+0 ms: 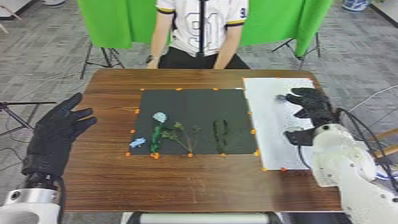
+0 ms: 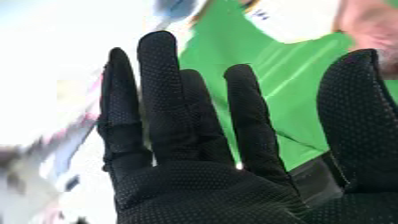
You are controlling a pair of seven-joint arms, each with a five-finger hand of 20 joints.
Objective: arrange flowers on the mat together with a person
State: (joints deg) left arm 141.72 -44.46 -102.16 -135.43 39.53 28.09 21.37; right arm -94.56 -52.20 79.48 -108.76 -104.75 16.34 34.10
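Presently, right robot hand (image 1: 313,104) wide open, fingers straight, grasping nothing; flowers (image 1: 157,136) on dark mat (image 1: 191,104), well apart, toward its eight o'clock, head view.

The dark mat (image 1: 191,100) lies flat, a small blue flower (image 1: 137,142) by its near left corner. Rightward follow a pale flower (image 1: 160,117) on a green stem, a thin branching sprig (image 1: 187,136) and a dark green stem (image 1: 220,135), lengthwise, apart.
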